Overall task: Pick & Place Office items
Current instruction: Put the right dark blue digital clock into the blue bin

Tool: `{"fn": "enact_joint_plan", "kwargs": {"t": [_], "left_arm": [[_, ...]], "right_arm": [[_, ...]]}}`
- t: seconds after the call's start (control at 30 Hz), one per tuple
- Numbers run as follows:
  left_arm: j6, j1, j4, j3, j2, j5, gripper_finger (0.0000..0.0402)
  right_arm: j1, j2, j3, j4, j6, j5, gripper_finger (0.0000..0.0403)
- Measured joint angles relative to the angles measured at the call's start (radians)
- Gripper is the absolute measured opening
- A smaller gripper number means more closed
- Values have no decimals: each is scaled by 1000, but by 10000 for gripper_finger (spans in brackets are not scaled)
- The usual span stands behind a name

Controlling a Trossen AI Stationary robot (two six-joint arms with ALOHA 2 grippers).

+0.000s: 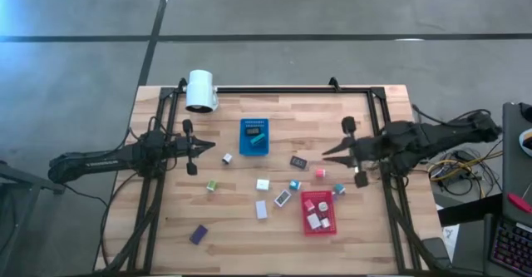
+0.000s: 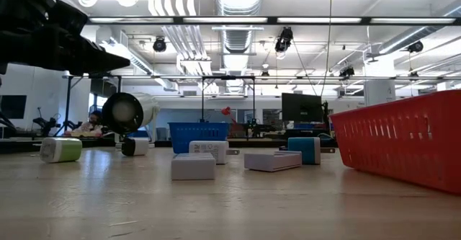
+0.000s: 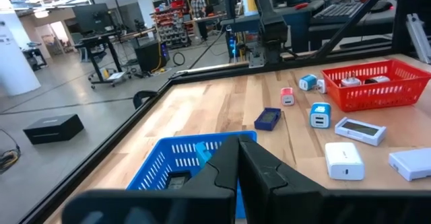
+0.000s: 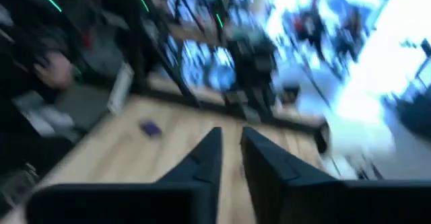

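High view, looking straight down: a wooden desk holds small office items scattered between two dark robot arms. The left hand sits at the left side of the desk, its fingers closed to a narrow point and holding nothing, just left of a blue tray with a dark item inside. The right hand hovers at the right side, its fingers spread open and empty, near a small pink block. A red tray below it holds several white and pink pieces. Loose on the desk lie a white block, a teal block, a green block, a flat dark piece and, well apart near the front edge, a purple block.
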Motion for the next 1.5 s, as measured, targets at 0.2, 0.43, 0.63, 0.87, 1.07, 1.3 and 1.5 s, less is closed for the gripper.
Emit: {"fn": "enact_joint_plan", "kwargs": {"t": [0.2, 0.43, 0.63, 0.87, 1.07, 1.3, 1.5], "left_arm": [[0, 0, 0, 0, 0, -13, 14], [0, 0, 0, 0, 0, -14, 14], [0, 0, 0, 0, 1, -16, 14], [0, 0, 0, 0, 7, -17, 14], [0, 0, 0, 0, 7, -17, 14], [0, 0, 0, 0, 7, -17, 14], [1, 0, 0, 0, 7, -20, 14]], "right_arm": [[-132, -134, -179, 145, 6, -86, 12], [-270, -205, -372, 339, -20, -252, 13], [-346, -236, -527, 537, 12, -272, 13], [-403, -305, -648, 617, 45, -264, 13], [-469, -378, -712, 620, 108, -303, 13], [-483, -386, -781, 612, 155, -313, 13], [-484, -383, -781, 613, 134, -314, 13]]}}
